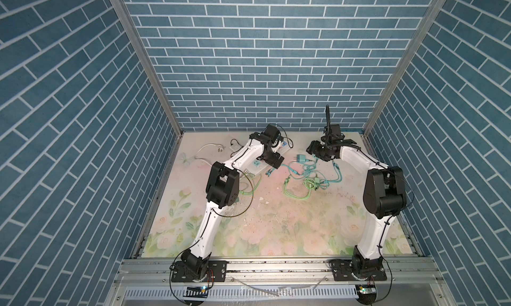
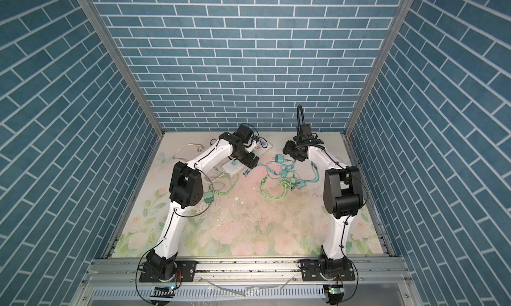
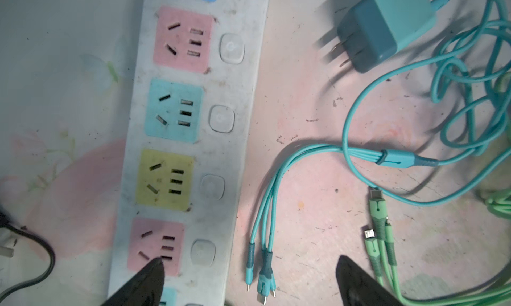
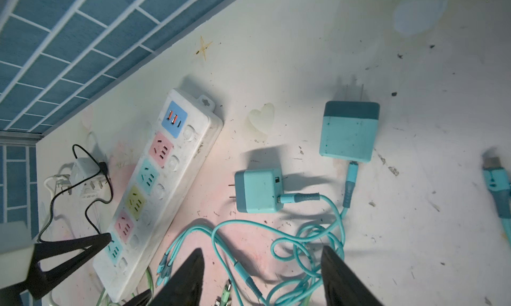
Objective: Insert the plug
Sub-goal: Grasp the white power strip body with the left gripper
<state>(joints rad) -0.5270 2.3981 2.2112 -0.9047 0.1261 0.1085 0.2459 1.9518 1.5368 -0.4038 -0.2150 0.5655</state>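
Zero items gripped. Floral surface (image 1: 276,221) carries everything. White power strip (image 4: 154,199) lies flat, sockets up, visible ones vacant: ready to receive. The left pincer (image 3: 250,259) straddles the strip's button-side edge, fingers wide apart; judged placed to steady the strip. The right pincer (image 4: 262,249), beside the strip, stands likewise apart and empty above teal cables (image 4: 301,199). The plug (image 4: 258,191) rests sideways just beside the strip, prongs toward it; not yet lifted.
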